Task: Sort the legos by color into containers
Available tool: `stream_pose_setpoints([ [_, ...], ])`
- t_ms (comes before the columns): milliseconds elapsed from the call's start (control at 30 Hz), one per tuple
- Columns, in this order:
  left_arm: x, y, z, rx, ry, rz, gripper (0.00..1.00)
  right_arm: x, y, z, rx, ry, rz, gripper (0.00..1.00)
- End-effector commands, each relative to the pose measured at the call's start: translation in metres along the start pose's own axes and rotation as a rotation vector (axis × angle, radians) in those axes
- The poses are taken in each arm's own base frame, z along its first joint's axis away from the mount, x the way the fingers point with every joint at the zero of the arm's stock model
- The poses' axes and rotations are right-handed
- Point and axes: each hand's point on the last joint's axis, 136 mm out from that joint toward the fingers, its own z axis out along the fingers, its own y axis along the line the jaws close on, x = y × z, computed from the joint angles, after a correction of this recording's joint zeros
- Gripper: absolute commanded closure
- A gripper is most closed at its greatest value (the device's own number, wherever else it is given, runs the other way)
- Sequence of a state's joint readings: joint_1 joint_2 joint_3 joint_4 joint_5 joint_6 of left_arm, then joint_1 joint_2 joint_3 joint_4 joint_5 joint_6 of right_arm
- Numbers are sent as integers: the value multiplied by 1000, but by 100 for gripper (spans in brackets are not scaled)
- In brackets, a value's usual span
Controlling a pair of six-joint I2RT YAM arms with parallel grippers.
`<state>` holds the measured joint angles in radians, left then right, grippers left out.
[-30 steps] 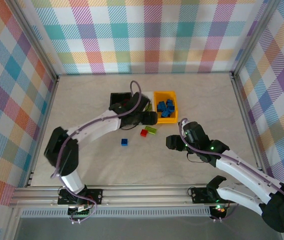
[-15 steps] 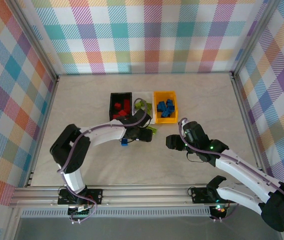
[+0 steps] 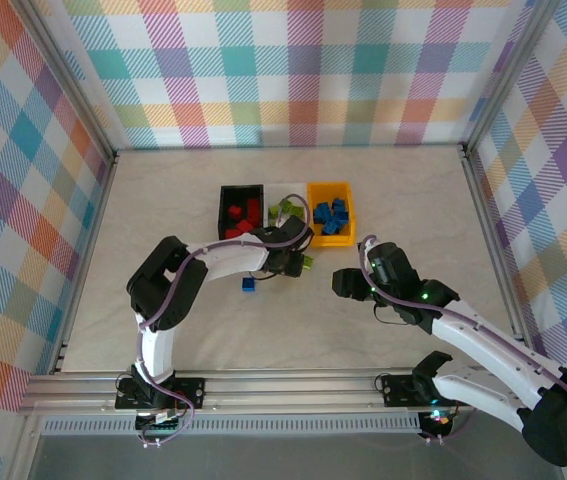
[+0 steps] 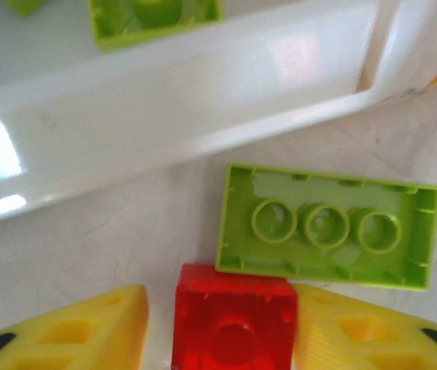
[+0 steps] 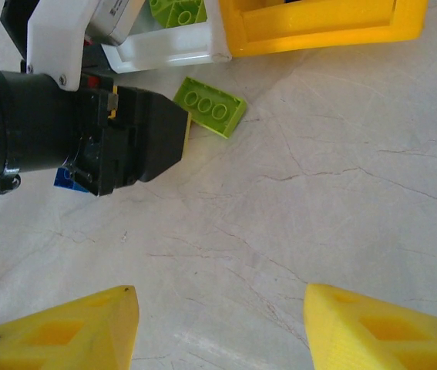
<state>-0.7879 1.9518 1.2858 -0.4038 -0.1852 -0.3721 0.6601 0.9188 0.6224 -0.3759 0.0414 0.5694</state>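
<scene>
1. Just in front of the white bin (image 4: 187,100), the left gripper (image 4: 220,308) is set low over a red brick (image 4: 233,320). The brick lies on the table (image 4: 87,239) between the yellow fingers (image 4: 87,327).
2. The jaws are drawn in narrowly about the brick. One finger is seen against its side and a thin strip of table shows at the other, so a firm hold cannot be confirmed.
3. The step in hand is judged to be the pickup of this red brick. It is meant for the black bin (image 3: 241,187), where red bricks are gathered.
4. A green brick (image 4: 327,227) lies upside down just beside the red one, perhaps touching its far corner.
5. For the next move, the closing must be finished and the brick lifted straight up, so that the green brick is not dragged. It is then to be carried across the white bin and released over the black one.
6. The right gripper (image 5: 218,291) is held part open and empty above bare table. A blue brick (image 3: 249,285) is left to be sorted into the orange-yellow bin (image 3: 330,184).
</scene>
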Motion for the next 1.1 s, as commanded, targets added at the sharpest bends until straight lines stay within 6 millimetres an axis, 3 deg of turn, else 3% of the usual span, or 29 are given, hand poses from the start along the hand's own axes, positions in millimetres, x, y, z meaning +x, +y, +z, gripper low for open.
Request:
stream_pose_setpoints([
  [0,-9,-4,-4,-10,-29,22,59,-5,2,-3,-13,-15,13,41],
  [200,-3,2,-25,13,-48,-10,69,-6,3,-3,-14,-18,14,41],
  [333,1,9,-59,63,-107,-72,71,-7,4,-2,-17,-14,10,41],
  [500,-9,37,-103,45,-191,-140,71,-7,4,1,-22,-7,13,41],
  [633,-33,69,-120,35,-240,-231,70,-6,4,3,-20,2,14,41],
  [800,-74,111,-112,-11,-260,-330,69,-6,4,2,-19,4,19,41],
  [967,-104,125,-87,-23,-225,-365,69,-6,4,-1,-16,3,17,41],
  [1067,-111,132,-69,-44,-194,-376,64,-7,5,-2,-18,2,18,41],
])
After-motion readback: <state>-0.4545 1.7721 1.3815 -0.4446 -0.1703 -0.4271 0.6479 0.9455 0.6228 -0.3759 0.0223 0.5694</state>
